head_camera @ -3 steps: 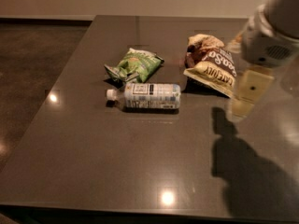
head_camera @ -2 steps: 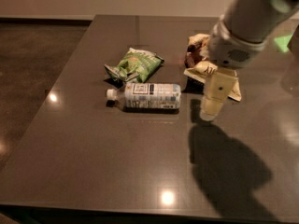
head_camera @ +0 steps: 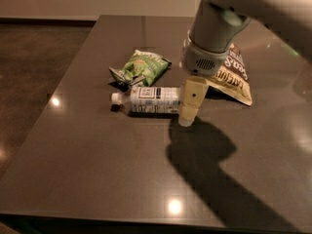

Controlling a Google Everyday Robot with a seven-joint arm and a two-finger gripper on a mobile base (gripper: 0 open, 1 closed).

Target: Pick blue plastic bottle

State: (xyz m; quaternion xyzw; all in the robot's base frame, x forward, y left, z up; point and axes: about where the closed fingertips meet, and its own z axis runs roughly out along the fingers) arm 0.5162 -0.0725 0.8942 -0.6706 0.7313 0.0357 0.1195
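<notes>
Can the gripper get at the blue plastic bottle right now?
Probably yes: the gripper hangs at the base end of the blue plastic bottle, nothing lies between them, and the green bag sits behind it.

Inspector: What is obscured?
Operator: I note the gripper (head_camera: 187, 115) covers the base end of the blue plastic bottle (head_camera: 148, 99). Above the gripper, the wrist (head_camera: 209, 43) hides part of the brown snack bag (head_camera: 235, 79). The arm (head_camera: 273, 9) is cut off at the top right.

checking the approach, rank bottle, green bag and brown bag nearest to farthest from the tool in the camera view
1. bottle, just left of the tool
2. brown bag, behind right
3. green bag, behind left
</notes>
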